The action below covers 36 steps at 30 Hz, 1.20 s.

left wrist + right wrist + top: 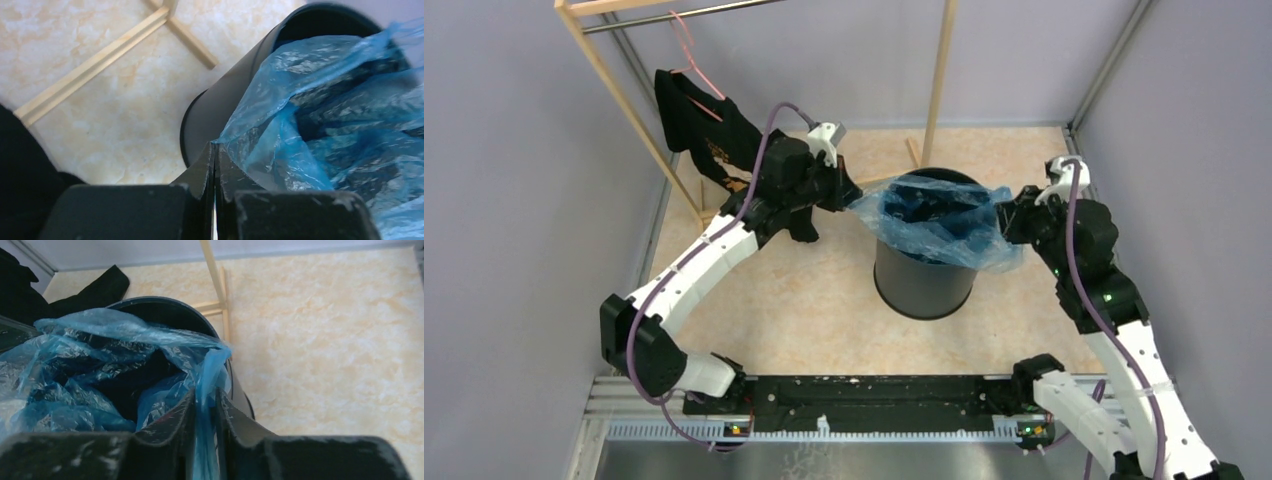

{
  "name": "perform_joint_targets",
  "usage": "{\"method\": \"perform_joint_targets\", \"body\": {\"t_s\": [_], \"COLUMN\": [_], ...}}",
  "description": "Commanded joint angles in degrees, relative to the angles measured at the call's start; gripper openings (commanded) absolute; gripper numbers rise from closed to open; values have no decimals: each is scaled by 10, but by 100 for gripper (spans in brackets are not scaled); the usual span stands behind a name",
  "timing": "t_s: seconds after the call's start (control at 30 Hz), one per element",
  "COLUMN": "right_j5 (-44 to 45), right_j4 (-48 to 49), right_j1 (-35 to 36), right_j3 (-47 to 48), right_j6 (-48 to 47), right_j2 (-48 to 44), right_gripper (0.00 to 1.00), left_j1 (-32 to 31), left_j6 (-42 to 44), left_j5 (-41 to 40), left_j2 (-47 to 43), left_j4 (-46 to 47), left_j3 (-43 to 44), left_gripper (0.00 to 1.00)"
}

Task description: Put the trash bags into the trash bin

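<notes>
The black trash bin (924, 285) stands upright on the floor between my arms. A crinkly light-blue trash bag (939, 220) is spread across its mouth and hangs partly inside. My left gripper (852, 197) is at the bin's left rim, shut on the bag's left edge. In the left wrist view the jaws (215, 145) meet on a corner of the bag (310, 115), beside the bin wall (225, 100). My right gripper (1007, 218) is at the right rim. In the right wrist view it (205, 392) is slightly open around a bunched strip of the bag (90, 370) above the bin rim (165, 310).
A wooden clothes rack stands behind the bin, with one post (941, 70) close to its far side and floor slats (95, 65) to the left. A black shirt (704, 125) on a pink hanger hangs behind my left arm. Grey walls close in both sides.
</notes>
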Motion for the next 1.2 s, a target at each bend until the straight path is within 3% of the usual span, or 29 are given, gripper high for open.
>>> {"method": "perform_joint_targets", "body": {"t_s": [0.0, 0.1, 0.3, 0.43, 0.5, 0.6, 0.73, 0.93, 1.03, 1.17], "right_j5": [-28, -29, -37, -45, -41, -15, -17, -180, -195, -174], "right_j4": [-55, -125, -205, -223, -217, -251, -328, -260, -226, -206], "right_j1": [-1, -1, -1, -1, -1, -1, -1, -1, -1, -1], "right_j3": [81, 137, 207, 250, 268, 337, 426, 404, 398, 400], "right_j6": [-5, -20, -44, -55, -69, -94, -114, -123, -122, -120], "right_j2": [44, 93, 150, 184, 188, 224, 315, 324, 328, 338], "right_gripper": [29, 50, 68, 74, 83, 86, 81, 73, 70, 51], "left_j1": [2, 2, 2, 1, 2, 1, 2, 1, 1, 2], "left_j6": [-7, -9, -9, -7, -7, -1, 12, 14, 11, 8], "left_j5": [33, 40, 36, 33, 34, 37, 42, 47, 53, 55], "left_j2": [-22, -23, -29, -25, -23, -19, -9, -1, 8, 13], "left_j4": [83, 85, 85, 76, 75, 69, 52, 47, 44, 43], "left_j3": [16, 19, 18, 29, 35, 46, 70, 94, 106, 113], "left_gripper": [0, 0, 0, 0, 0, 0, 0, 0, 0, 0]}}
